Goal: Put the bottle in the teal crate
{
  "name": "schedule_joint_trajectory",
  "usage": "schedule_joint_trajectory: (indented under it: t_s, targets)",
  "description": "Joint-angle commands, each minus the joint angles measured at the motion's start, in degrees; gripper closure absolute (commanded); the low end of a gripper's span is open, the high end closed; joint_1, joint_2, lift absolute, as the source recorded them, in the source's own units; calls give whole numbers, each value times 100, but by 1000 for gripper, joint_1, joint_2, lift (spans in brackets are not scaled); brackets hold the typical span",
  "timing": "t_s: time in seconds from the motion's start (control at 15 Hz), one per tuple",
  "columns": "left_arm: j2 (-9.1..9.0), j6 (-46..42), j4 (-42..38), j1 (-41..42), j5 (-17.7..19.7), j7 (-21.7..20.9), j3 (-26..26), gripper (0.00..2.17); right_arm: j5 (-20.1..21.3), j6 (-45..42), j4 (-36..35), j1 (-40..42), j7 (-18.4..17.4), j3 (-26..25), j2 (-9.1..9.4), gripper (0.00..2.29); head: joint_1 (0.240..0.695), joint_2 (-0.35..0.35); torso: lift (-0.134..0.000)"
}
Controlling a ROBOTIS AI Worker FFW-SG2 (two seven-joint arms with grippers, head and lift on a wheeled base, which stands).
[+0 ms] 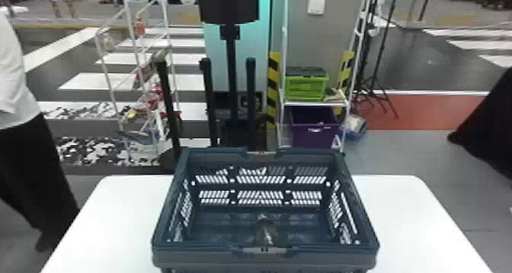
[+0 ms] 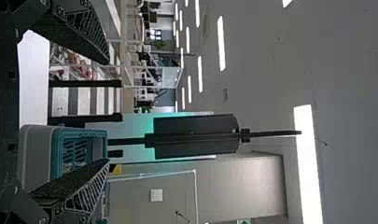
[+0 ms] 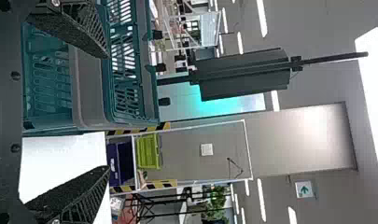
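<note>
The teal crate [image 1: 264,255] stands on the white table, and a dark, shiny bottle [image 1: 265,232] lies inside it on the floor near the front wall. In the left wrist view my left gripper [image 2: 105,112] is open, its two fingers wide apart with nothing between them; the crate [image 2: 79,132] shows beyond them. My right gripper [image 3: 107,112] also stands open and holds nothing, with the crate [image 3: 130,116] beyond and beside one finger.
The white table [image 1: 404,215] extends to both sides of the crate. Behind it are a black stand [image 1: 231,70], a wire rack [image 1: 110,81] and a shelf with a green box [image 1: 306,86] and a purple bin [image 1: 314,131]. A person stands at the left edge.
</note>
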Motion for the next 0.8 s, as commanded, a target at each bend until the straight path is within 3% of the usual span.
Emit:
schedule_joint_trajectory:
  t_s: [0.0, 0.73]
  targets:
    - [4, 6, -4, -10, 0, 0, 1, 144, 9, 40, -9, 1, -1, -9, 0, 29, 499, 0, 0]
    - [30, 58, -13, -46, 9, 0, 1, 144, 114, 479, -193, -17, 8, -17, 0, 29, 499, 0, 0]
